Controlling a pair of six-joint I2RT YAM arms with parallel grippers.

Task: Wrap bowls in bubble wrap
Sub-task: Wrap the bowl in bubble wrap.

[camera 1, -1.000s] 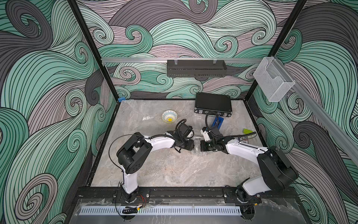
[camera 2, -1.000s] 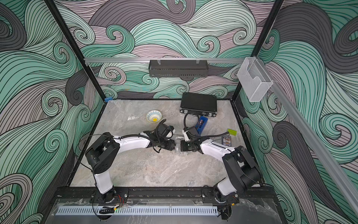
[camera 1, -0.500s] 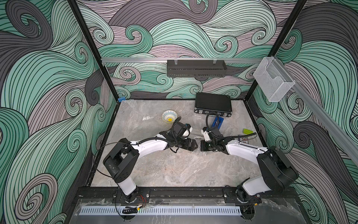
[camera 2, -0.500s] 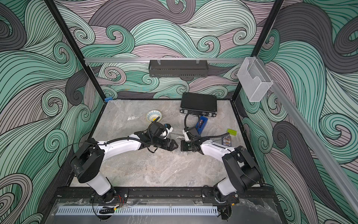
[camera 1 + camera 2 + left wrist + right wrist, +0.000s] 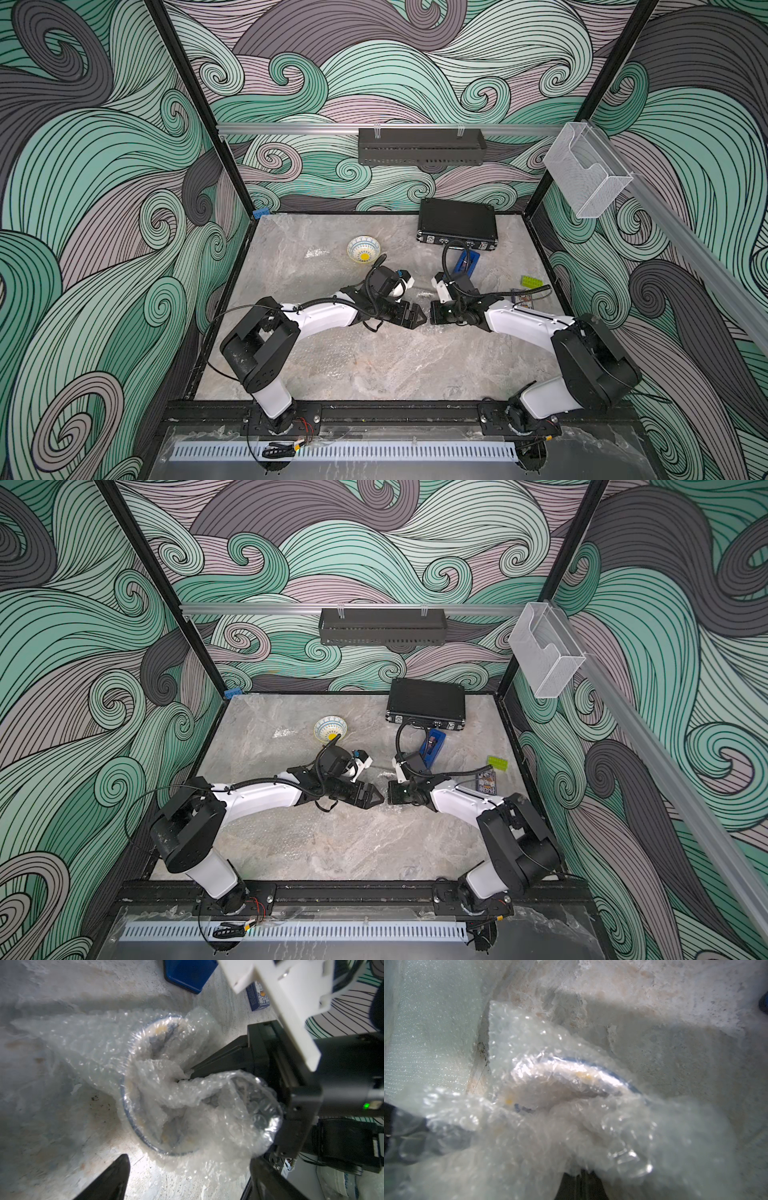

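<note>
Under crumpled bubble wrap (image 5: 187, 1105) sits a bowl with a blue rim (image 5: 126, 1109); its rim (image 5: 612, 1076) also shows through the wrap (image 5: 529, 1126) in the right wrist view. My right gripper (image 5: 581, 1184) is shut on a bunch of the wrap over the bowl's mouth. My left gripper (image 5: 187, 1184) stands open just short of the bowl, one finger (image 5: 112, 1178) on each side, touching nothing. In both top views the two grippers (image 5: 417, 319) (image 5: 431, 318) meet tip to tip mid-table. The pale bowl (image 5: 363, 251) (image 5: 330, 729) stands bare at the back.
A black case (image 5: 457, 224) lies at the back right, with a blue box (image 5: 467, 266) in front of it. A green brick (image 5: 532, 281) and a card pack (image 5: 524, 296) lie near the right wall. A second flat sheet of wrap (image 5: 425, 1022) lies beside the bowl.
My left gripper has opened and shifted right, up to the right gripper's tips, with its arm stretched out. The right arm has stayed still, shut on the wrap.
</note>
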